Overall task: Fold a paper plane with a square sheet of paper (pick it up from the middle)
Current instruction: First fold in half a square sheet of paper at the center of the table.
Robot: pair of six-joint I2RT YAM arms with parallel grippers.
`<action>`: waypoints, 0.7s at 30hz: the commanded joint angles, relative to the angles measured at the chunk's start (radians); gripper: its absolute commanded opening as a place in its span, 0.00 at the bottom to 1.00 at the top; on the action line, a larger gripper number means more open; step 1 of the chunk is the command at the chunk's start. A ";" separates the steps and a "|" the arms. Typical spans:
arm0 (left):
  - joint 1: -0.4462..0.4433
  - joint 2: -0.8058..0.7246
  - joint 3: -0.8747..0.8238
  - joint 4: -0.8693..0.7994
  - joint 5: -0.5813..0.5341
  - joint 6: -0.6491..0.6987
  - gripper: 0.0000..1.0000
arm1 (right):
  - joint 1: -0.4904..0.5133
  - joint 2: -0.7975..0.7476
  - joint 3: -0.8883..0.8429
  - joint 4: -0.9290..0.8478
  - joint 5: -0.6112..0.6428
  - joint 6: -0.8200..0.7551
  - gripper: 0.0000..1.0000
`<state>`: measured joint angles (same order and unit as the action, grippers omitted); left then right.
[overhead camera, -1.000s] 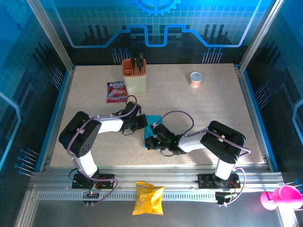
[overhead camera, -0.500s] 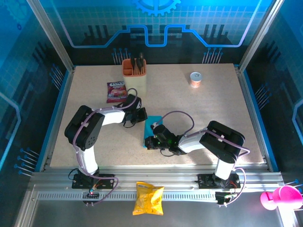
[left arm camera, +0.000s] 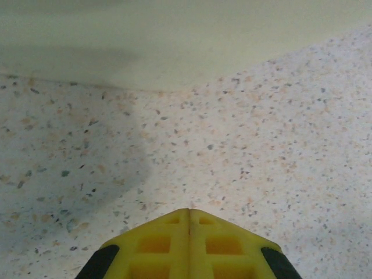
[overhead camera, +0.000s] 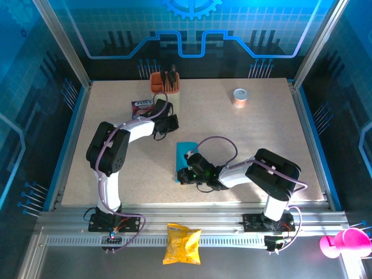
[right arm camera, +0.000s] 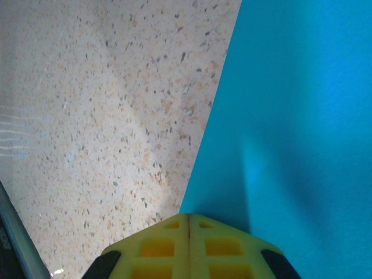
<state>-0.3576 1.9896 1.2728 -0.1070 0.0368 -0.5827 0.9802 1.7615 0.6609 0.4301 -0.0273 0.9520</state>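
Paper (overhead camera: 186,152) lies flat mid-table. It reads as a narrow strip, probably folded over, not a dart yet. Right gripper (overhead camera: 183,175) is clenched and empty, tip at the paper's near left corner. In the wrist view its fingers (right arm camera: 157,247) sit right at the blue edge; pressing or hovering, can't tell. Left gripper (overhead camera: 172,123) is clenched and empty, off the paper, low over bare table (left arm camera: 261,145) just beside the holder (overhead camera: 165,86). Step looks like pinning or creasing an early fold. Next move: left must reach the paper, open and lift a corner for the nose fold while right pins. The thin sheet could slide.
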 commanded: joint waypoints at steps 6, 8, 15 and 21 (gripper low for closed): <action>-0.060 -0.277 -0.187 -0.048 -0.012 0.047 0.00 | -0.075 -0.151 0.134 -0.426 -0.082 -0.186 0.00; -0.074 -0.341 -0.259 -0.027 0.002 0.030 0.00 | -0.103 -0.217 0.170 -0.470 -0.077 -0.211 0.00; -0.116 -0.431 -0.373 0.013 0.097 0.040 0.00 | -0.181 -0.376 0.144 -0.525 -0.032 -0.215 0.00; -0.125 -0.377 -0.338 0.009 0.142 0.083 0.00 | -0.189 -0.327 0.079 -0.376 -0.087 -0.165 0.00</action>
<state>-0.4763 1.5784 0.9081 -0.1081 0.1257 -0.5415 0.7918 1.3857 0.7692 0.0078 -0.0814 0.7628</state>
